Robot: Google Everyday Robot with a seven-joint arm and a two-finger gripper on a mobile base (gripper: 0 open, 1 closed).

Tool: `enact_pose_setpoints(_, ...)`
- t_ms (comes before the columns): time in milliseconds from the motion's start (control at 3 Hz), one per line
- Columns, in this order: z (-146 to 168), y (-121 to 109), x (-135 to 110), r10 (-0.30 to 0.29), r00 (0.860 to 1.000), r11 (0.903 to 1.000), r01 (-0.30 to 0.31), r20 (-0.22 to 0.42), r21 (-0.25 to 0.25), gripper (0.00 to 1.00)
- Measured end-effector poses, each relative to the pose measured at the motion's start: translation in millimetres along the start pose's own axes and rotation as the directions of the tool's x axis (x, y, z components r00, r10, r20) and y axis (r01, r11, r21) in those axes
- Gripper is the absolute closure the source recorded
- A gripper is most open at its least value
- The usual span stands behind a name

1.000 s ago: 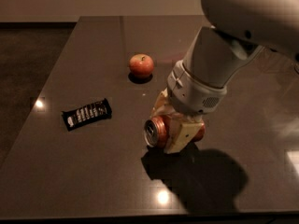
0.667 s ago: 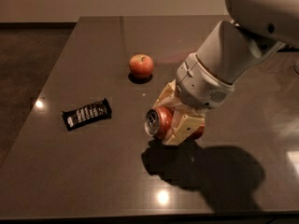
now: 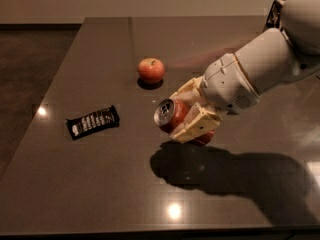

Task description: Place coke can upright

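The coke can [image 3: 173, 115] is red-orange with a silver end facing left toward the camera. It lies on its side, tilted, held a little above the dark table [image 3: 100, 184]. My gripper [image 3: 182, 115] is shut on the can, with one cream finger [image 3: 197, 126] in front of it and the other behind. The white arm reaches in from the upper right. The can's middle is hidden by the fingers.
A round red apple [image 3: 151, 70] sits on the table just behind the can. A black candy bar wrapper [image 3: 93, 122] lies to the left. The table's left edge and front edge are in view.
The gripper has lifted the can a little higher and swung it, so the can's silver end points more upward. The arm has moved right and lower.
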State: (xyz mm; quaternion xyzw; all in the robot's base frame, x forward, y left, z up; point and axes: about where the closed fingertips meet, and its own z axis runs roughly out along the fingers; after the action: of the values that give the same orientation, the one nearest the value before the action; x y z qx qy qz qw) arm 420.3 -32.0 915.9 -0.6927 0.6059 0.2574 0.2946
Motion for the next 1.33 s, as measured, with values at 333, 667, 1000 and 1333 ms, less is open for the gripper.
enact_pose_setpoints(333, -4, -11, -3, 0.049, 0.990, 0.9973, -0.056, 0.129, 0.047, 1.00)
enact_pose_setpoints(667, -4, -18, -3, 0.091, 0.967, 0.9913, -0.111, 0.239, 0.071, 1.00)
enact_pose_setpoints(1000, -1, -22, -2, 0.127, 0.928, 0.9826, -0.166, 0.349, 0.084, 1.00)
enact_pose_setpoints(1333, 0, -23, 1, 0.145, 0.885, 0.9736, -0.207, 0.442, 0.096, 1.00)
